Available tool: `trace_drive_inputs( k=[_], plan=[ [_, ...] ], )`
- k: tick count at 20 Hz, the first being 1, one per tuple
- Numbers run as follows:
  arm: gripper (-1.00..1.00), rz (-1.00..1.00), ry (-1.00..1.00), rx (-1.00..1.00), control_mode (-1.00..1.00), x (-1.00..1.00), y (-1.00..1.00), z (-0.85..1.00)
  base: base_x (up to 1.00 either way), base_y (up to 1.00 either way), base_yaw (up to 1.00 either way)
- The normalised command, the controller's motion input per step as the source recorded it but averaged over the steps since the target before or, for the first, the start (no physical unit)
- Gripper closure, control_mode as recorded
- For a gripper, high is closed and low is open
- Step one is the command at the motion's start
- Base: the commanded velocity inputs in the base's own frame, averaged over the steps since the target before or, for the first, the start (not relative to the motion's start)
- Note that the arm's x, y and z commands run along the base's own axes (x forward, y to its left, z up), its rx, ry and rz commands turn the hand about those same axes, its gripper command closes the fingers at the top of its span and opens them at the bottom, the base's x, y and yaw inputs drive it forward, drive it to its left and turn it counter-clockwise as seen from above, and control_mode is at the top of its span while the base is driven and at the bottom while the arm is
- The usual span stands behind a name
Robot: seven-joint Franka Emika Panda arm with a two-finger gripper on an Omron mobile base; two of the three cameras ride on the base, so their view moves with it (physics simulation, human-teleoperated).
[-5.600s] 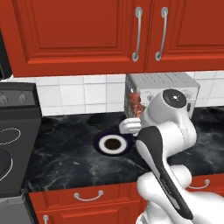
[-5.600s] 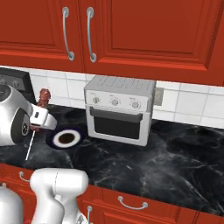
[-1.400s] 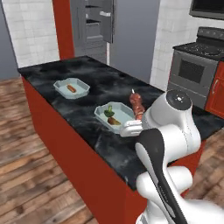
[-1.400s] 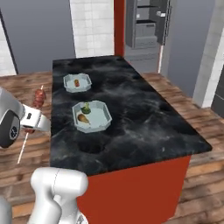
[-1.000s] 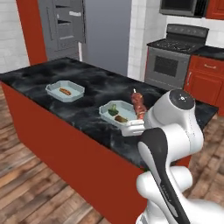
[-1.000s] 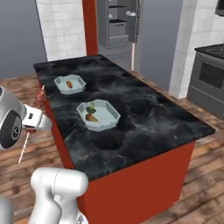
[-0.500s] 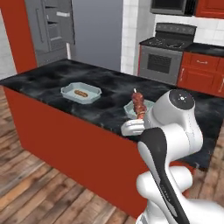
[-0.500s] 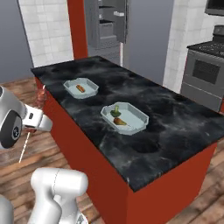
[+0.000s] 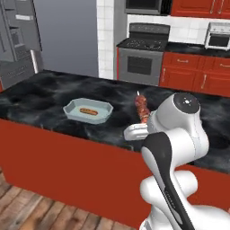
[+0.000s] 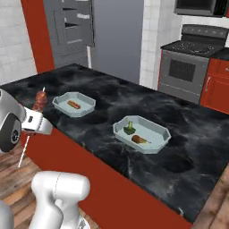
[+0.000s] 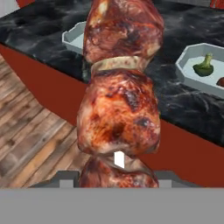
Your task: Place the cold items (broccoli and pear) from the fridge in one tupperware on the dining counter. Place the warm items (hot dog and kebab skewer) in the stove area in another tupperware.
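My gripper (image 10: 33, 124) is shut on the kebab skewer (image 10: 40, 100), holding it upright off the near edge of the black dining counter (image 10: 103, 103). Up close in the hand view, its browned meat chunks (image 11: 120, 100) stand between the finger tips. One pale tupperware (image 10: 74, 103) holds the hot dog (image 10: 73, 105). The other tupperware (image 10: 142, 133) holds the broccoli (image 10: 129, 128) and the pear (image 10: 139, 139). From the left base view the skewer (image 9: 143, 109) rises above the gripper (image 9: 136, 131), to the right of the hot dog tupperware (image 9: 87, 111).
The counter's red side panel (image 9: 67, 166) drops to a wood floor (image 10: 11, 156). A stove (image 9: 146, 54) and red cabinets (image 9: 197, 74) stand behind the counter. The grey fridge (image 10: 71, 31) is at the far left.
The whole scene has shifted as the base moved along the counter; the stove now sits further left in both base views. The kebab skewer stays held the same way.
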Motion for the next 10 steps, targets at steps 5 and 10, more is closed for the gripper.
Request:
trace_drive_inputs(
  k=[5, 10],
  plan=[
    [1.00, 0.00, 0.00, 0.00, 1.00, 0.00, 0.00, 0.00, 0.53, 1.00, -0.51],
    [1.00, 0.00, 0.00, 0.00, 1.00, 0.00, 0.00, 0.00, 0.53, 1.00, -0.59]
  ],
)
